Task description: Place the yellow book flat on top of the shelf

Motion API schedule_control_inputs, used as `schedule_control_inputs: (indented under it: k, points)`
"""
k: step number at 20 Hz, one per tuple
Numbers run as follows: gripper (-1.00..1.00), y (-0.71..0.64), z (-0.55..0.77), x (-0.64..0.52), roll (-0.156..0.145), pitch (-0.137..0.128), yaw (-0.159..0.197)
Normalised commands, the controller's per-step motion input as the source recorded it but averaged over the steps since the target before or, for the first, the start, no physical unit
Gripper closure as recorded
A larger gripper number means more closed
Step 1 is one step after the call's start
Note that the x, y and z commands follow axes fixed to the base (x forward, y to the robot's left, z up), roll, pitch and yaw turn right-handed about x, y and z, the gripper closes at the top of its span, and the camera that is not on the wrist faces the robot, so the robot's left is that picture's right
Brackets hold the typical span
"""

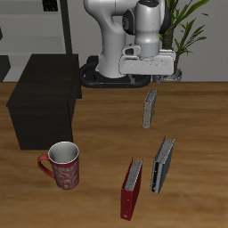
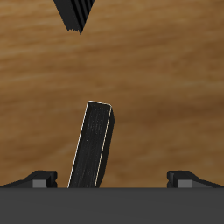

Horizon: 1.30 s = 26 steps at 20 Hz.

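Note:
The yellow book (image 1: 150,109) stands upright on the table, a little in front of the robot's base. In the wrist view the yellow book (image 2: 92,144) shows from above as a thin slab with a pale rim. My gripper (image 1: 161,77) hovers above it, open, nothing between its fingers. In the wrist view the gripper (image 2: 114,179) has its fingertips (image 2: 39,179) spread wide, and the book is below and off the midline, untouched. The shelf (image 1: 44,102), a large dark box with a flat bare top, stands well to the side of the book.
A red book (image 1: 132,190) and a dark grey book (image 1: 163,165) stand upright nearer the table's front edge; the dark grey book's end (image 2: 74,13) shows in the wrist view. A red patterned mug (image 1: 62,165) sits in front of the shelf.

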Motion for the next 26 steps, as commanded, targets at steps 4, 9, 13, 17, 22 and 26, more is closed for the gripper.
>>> schedule_control_inputs:
  k: [4,9,13,17,22,26]
  points:
    - [-1.00,0.10,-0.13,0.04,0.020,0.040,0.018]
    - [-1.00,0.10,-0.16,0.13,0.008,0.057,0.009]
    - [-1.00,0.01,-0.27,0.14,0.020,0.090,0.004]
    - [-1.00,-0.02,-0.26,0.14,-0.001,0.073,-0.003]
    - [-1.00,0.07,-0.32,0.14,0.031,0.072,0.035]
    - [1.00,-0.07,-0.15,0.02,-0.008,0.022,-0.002]
